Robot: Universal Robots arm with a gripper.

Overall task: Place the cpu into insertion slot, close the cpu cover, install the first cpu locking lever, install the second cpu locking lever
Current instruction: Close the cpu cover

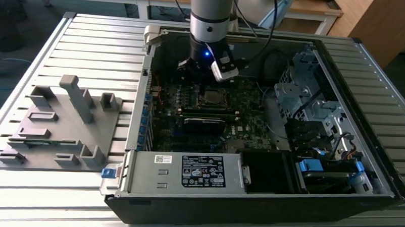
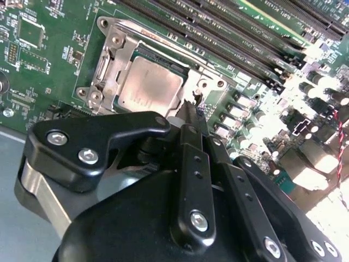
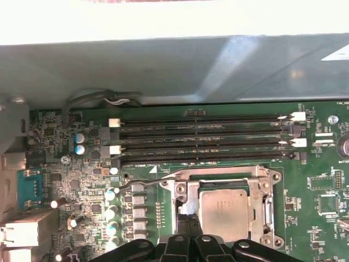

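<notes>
The cpu (image 3: 223, 210) is lying flat in the insertion slot (image 2: 87, 93), its grey top showing through the window of the cpu cover (image 3: 188, 194), which appears to be lying down over it. The chip is sitting just ahead of the hand (image 2: 188, 109) and a little to one side. The fingertips are coming in at the socket's near edge, at or just short of the cover's frame. The hand's fingers are lying together, with nothing visible between them. A thin locking lever (image 3: 163, 176) is running along the socket's far side from the hand, its long axis parallel to the memory slots (image 3: 202, 136) beyond; whether it is latched I cannot tell. All this is sitting on the motherboard (image 3: 82, 180) inside the open computer case (image 1: 253, 206), which is lying on the slatted worktop (image 1: 90, 39).
</notes>
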